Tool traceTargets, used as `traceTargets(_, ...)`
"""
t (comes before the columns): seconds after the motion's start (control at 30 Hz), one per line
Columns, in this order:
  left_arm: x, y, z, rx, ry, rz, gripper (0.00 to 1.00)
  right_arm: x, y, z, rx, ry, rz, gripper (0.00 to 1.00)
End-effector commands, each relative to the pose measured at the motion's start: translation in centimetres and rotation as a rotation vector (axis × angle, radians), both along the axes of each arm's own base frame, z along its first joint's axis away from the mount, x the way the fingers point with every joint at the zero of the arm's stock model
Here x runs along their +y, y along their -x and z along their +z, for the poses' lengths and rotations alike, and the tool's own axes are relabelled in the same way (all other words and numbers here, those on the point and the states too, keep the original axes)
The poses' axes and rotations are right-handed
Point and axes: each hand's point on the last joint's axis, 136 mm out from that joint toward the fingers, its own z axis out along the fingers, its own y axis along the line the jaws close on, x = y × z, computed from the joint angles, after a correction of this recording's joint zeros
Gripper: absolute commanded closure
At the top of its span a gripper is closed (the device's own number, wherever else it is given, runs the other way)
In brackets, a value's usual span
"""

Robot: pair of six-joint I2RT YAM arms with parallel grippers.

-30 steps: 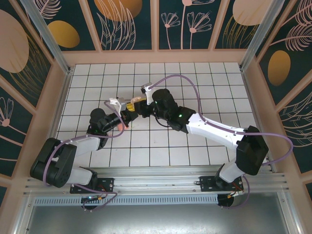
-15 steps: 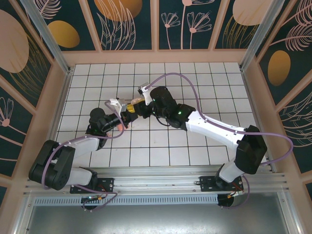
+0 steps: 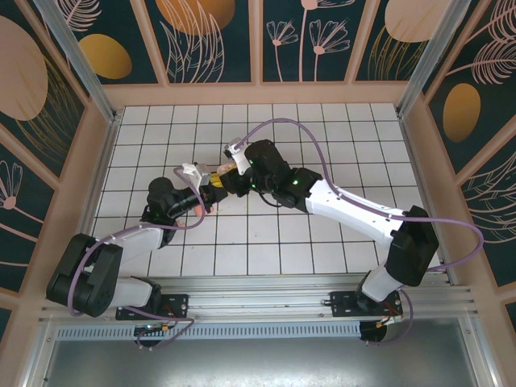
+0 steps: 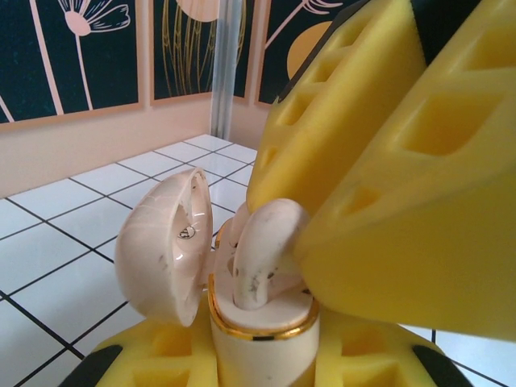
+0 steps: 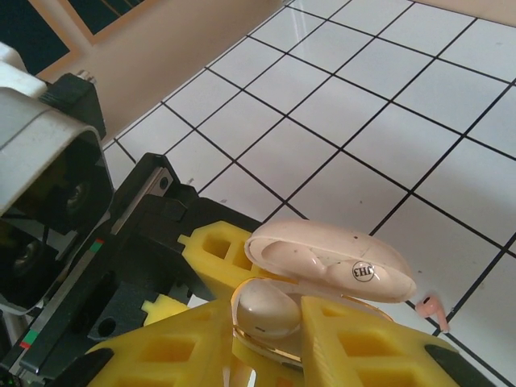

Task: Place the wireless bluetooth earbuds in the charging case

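1 charging case (image 5: 330, 262), 2 earbuds (image 5: 264, 309) (image 5: 433, 311), 2 grippers (image 3: 208, 193) (image 3: 224, 177)

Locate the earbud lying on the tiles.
Right wrist view, lower right: the loose earbud lies on a white tile, just right of the open case.

Bright even light, soft faint shadows, sharp overhead view, near yellow foam blurred in wrist views

A white tiled floor with black grid lines (image 3: 339, 137), walled by dark teal flower-painted panels (image 3: 201, 40) — a silver metal rail (image 3: 266, 306) runs along its near edge.
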Motion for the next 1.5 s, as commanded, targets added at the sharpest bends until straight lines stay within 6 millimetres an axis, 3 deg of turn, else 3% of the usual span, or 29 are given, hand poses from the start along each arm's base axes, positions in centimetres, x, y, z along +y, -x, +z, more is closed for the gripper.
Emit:
traceTargets(0.0,-1.0,1.5,3.8,-0.155,0.020,-0.101,0.92,1.0,0.8,-0.3,0.002,0.023,0.052,0.70)
traceTargets(0.77,-1.1,1.6,3.6,-0.146,0.011,-0.102,0.96,0.5,1.5,6.9,-0.065,-0.160,0.080,0.51)
traceTargets(1.37,-1.1,1.5,3.9,-0.148,0.012,-0.100,0.96,-2.2,0.9,8.6,-0.057,-0.234,0.032,0.51)
traceTargets(1.47,-1.1,1.5,3.9,-0.149,0.012,-0.100,0.96,-2.8,0.8,8.7,-0.038,-0.247,0.032,0.55)
